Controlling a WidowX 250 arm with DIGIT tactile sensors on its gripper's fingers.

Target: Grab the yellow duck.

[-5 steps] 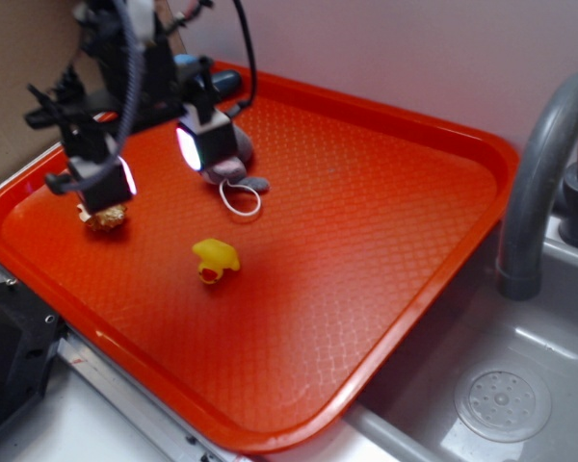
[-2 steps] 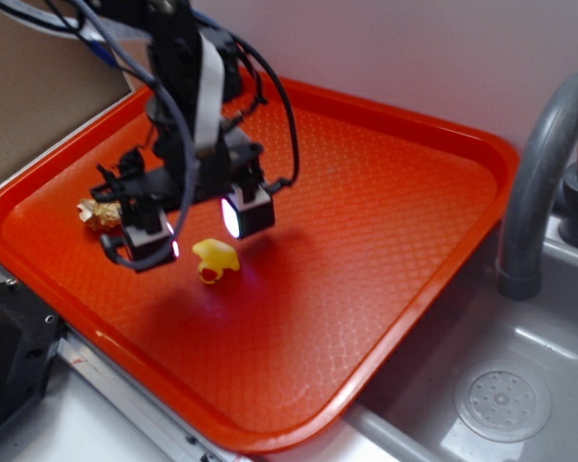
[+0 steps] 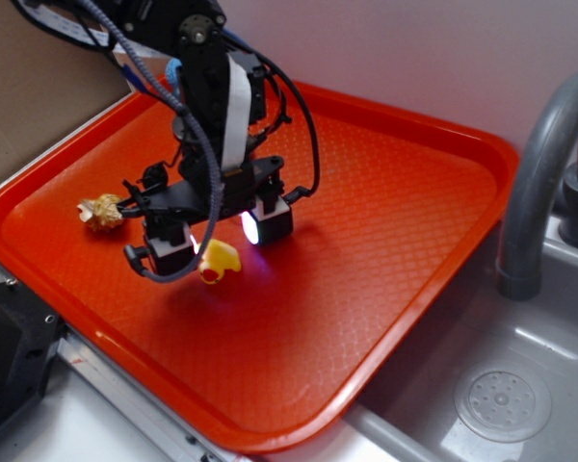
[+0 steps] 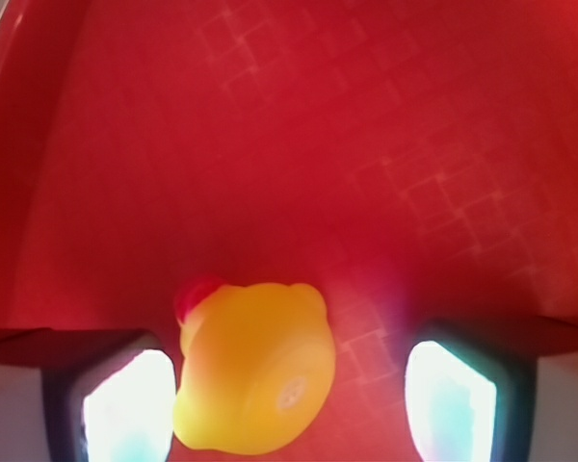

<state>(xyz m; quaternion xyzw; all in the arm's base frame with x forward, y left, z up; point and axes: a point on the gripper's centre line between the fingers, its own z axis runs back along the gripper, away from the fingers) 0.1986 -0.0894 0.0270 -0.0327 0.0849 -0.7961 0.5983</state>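
Shell (image 3: 102,212): tan, lumpy, at the tray's left end, well apart from the claw; uncovered now that the arm, which partly hid it a second ago, has come down. Not a task item.

Claw (image 3: 218,248): open, jaws spread, nothing held. It has dropped lower during the last half second. Its two lit pads now sit low over the tray, one on each side of the duck.

Left pad (image 4: 125,414): in the wrist view, touching or just beside the duck's flank; contact cannot be confirmed.

Duck (image 3: 220,260): yellow, red-orange beak, on the tray's near-left area, between the pads. It has not moved over the last second. In the wrist view the duck (image 4: 255,371) lies off-centre, close against the left pad.

Right pad (image 4: 453,404): a clear strip of bare tray separates it from the duck.

Tray (image 3: 395,241): orange, textured, otherwise bare to the right.

Faucet (image 3: 539,164): grey, right of the tray, above the sink (image 3: 501,404); clear of the work.

Task status: approach judged complete; grasp not yet made. Closing is the likely next step.

Risk: the off-centre duck may be pushed or may roll as the jaws close.
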